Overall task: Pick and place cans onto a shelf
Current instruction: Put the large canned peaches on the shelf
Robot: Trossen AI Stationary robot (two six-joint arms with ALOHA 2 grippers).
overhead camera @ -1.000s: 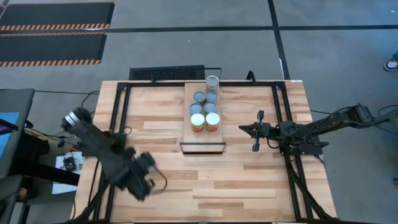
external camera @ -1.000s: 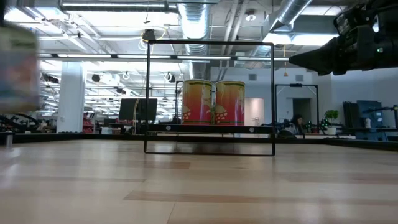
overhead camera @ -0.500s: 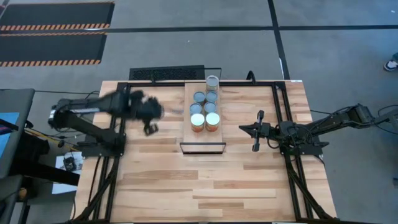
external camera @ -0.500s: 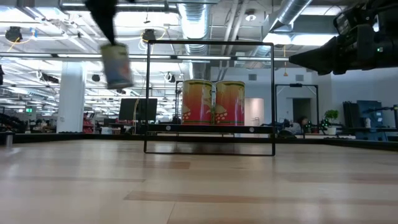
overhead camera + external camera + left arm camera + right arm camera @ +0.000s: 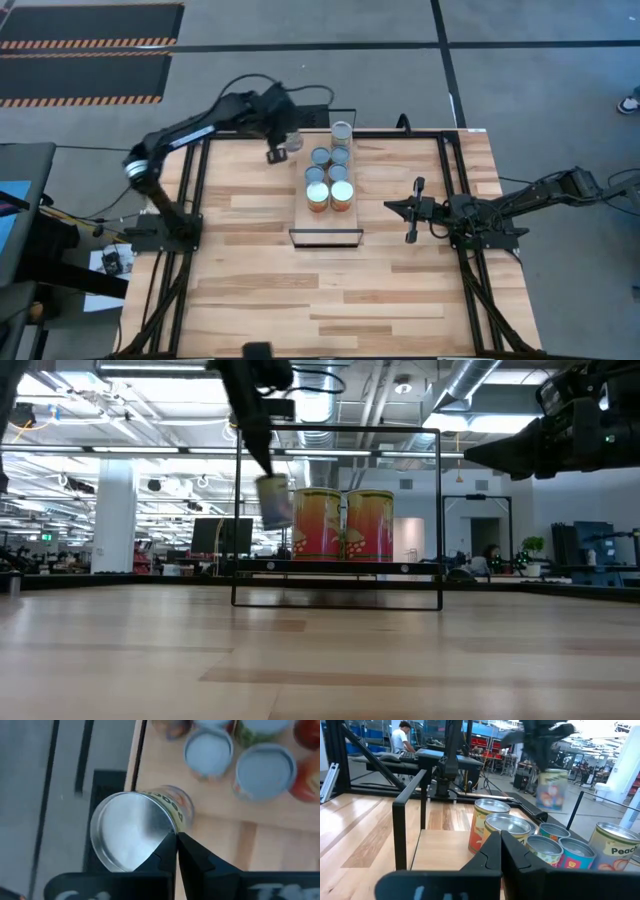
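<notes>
The left pincer (image 5: 279, 148) is in plain view above the blurred can (image 5: 273, 501) it grips, held in the air just beside the far left corner of the shelf (image 5: 327, 221); the label is too smeared to read in the low view. Seven cans (image 5: 329, 177) stand on the shelf in a two-wide cluster toward its far end, the rear ones hidden in the low view behind the front orange pair. The right pincer (image 5: 412, 210) waits over the worktop (image 5: 400, 290) right of the shelf, fingers pressed together on nothing.
</notes>
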